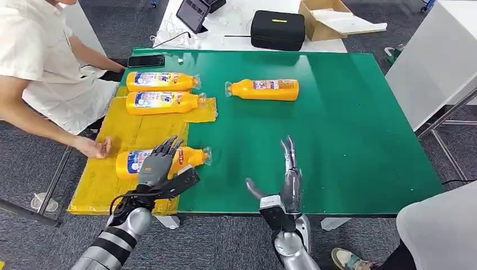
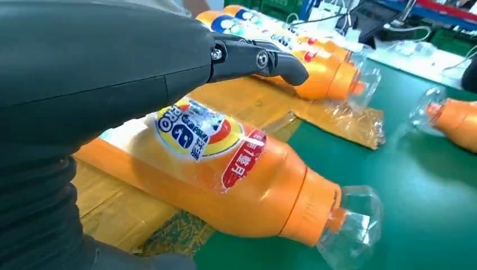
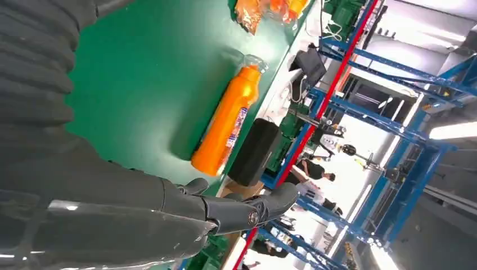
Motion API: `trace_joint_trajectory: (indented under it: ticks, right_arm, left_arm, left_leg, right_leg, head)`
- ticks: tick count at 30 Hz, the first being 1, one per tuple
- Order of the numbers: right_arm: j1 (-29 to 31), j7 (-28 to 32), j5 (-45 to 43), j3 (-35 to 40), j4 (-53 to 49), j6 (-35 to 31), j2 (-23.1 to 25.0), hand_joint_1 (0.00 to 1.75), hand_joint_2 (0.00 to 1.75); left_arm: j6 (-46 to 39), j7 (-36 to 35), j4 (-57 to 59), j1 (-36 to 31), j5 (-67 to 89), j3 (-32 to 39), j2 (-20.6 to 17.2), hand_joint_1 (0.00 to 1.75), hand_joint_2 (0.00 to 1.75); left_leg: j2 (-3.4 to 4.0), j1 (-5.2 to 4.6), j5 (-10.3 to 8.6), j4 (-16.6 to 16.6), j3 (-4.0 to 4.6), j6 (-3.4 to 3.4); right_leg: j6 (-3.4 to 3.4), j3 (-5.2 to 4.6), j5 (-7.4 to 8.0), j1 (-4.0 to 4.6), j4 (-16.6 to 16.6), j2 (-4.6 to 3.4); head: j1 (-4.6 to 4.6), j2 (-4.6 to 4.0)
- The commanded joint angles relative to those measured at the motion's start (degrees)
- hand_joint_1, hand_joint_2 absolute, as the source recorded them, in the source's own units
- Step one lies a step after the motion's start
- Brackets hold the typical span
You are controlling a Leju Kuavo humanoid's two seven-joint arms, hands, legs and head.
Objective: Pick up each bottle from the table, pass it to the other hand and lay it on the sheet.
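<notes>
My green table (image 1: 349, 140) carries a yellow sheet (image 1: 132, 135) at its left side, one orange bottle (image 1: 264, 89) lying apart, and a phone (image 1: 145, 61).

The left hand (image 2: 84, 84) filled the upper left of the frame, its fingers (image 2: 264, 59) extended above an orange bottle (image 2: 236, 185) lying across the yellow sheet (image 2: 112, 208) and green surface (image 2: 427, 185); further bottles (image 2: 320, 73) lay at upper centre; another (image 2: 458, 121) at right edge.

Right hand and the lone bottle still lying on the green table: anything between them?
Nothing. In the head view, bare green table separates the right hand from the lone bottle; the right wrist view agrees.
</notes>
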State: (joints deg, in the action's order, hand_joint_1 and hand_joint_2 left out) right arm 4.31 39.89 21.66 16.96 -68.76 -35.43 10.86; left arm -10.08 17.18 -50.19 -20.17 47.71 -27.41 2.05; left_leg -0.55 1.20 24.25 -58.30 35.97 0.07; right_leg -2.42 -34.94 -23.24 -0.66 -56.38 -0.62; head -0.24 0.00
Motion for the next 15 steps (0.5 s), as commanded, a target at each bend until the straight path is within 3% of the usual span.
trace_joint_trajectory:
  ticks: [1,10,15]
  right_arm:
    - [1.0,0.1,-0.2,0.4,2.8,-0.3,-1.1,0.00,1.75]
    - [0.8,0.1,1.3,-0.5,2.7,0.3,-1.6,0.00,1.75]
    - [3.1,-6.1,17.4,-2.9,3.6,-4.6,-7.1,0.00,1.75]
  left_arm:
    - [0.1,-0.3,-1.4,-0.7,0.3,-3.3,-2.2,0.00,1.75]
    - [-3.4,-1.8,-3.5,0.1,4.0,-5.3,-2.4,0.00,1.75]
    - [-5.3,5.2,-14.2,6.3,-7.1,-1.8,0.3,0.00,1.75]
  left_leg:
    - [0.08,-0.02,0.05,0.0,-0.25,0.07]
    - [0.04,-0.02,0.06,0.0,-0.27,0.07]
    - [0.05,-0.03,0.06,0.0,-0.25,0.09]
  right_leg:
    - [0.09,0.23,-0.04,0.02,0.0,0.02]
    - [0.09,0.27,-0.07,0.02,0.0,0.07]
    - [0.06,0.26,-0.05,0.01,0.1,0.06]
  head:
    - [0.00,0.00]
    - [0.00,0.00]
    - [0.00,0.00]
